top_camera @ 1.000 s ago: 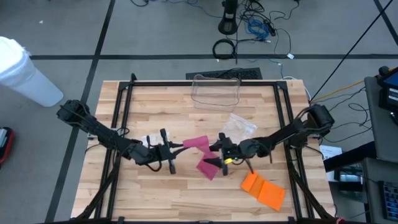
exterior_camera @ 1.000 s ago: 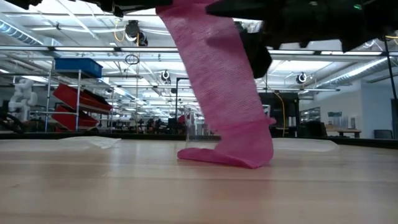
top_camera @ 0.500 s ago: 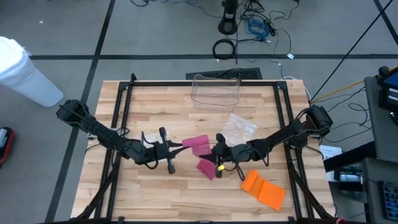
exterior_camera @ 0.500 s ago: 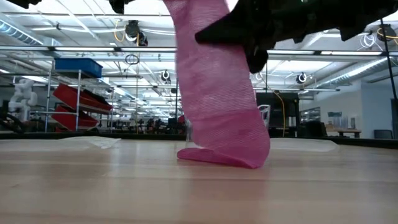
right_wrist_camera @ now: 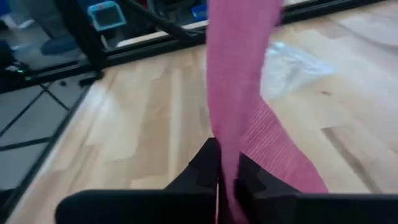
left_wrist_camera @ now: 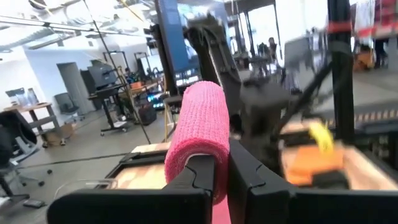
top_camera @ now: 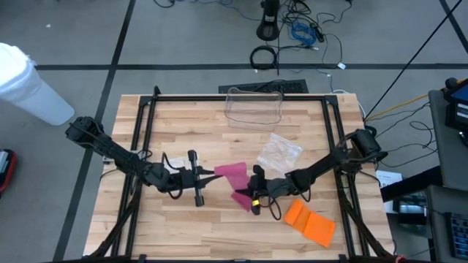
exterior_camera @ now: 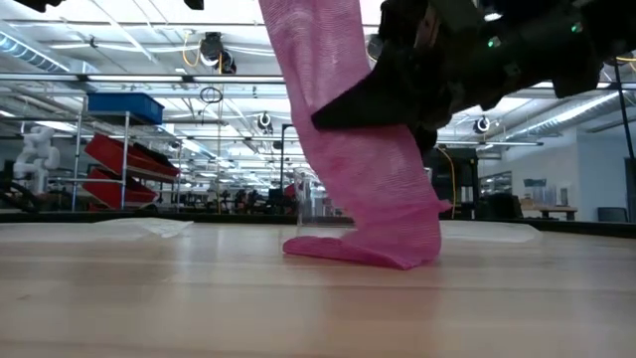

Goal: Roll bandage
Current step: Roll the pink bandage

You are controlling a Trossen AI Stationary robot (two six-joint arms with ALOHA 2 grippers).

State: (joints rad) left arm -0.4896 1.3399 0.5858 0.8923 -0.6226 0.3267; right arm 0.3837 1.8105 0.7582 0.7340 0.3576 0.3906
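Note:
A pink bandage has its rolled end [top_camera: 232, 172] held up near the table's middle, with my left gripper [top_camera: 211, 174] shut on it; the roll [left_wrist_camera: 196, 121] shows just past the fingers in the left wrist view. From the roll a loose strip [exterior_camera: 348, 129] hangs down, and its lower end [exterior_camera: 370, 249] lies folded on the wooden table [top_camera: 183, 124]. My right gripper [top_camera: 248, 196] comes in from the right and is shut on this strip, a little above the table. My left gripper pinches the rolled end of the bandage [left_wrist_camera: 186, 163] between its two fingers, coming nearly level from the table's left. The roll is lifted clear of the table. My right gripper pinches the hanging strip [right_wrist_camera: 231, 140] between its two fingers, part way down and above the folded end. The fingers [exterior_camera: 343, 107] come from the right, slanting slightly down, across the strip. Below them the strip's end [right_wrist_camera: 283, 158] rests on the table.
A clear plastic container [top_camera: 254, 107] stands at the far middle. A clear wrapper [top_camera: 282, 148] lies right of the bandage. An orange packet [top_camera: 309, 222] lies near the front right. Black frame rails [top_camera: 146, 124] run along the table's sides.
My right gripper has moved down and toward the table's near side, onto the hanging strip, and has shut on it. The strip's upper part has shifted a little; its folded end has stayed on the table. The roll has stayed up in my left gripper.

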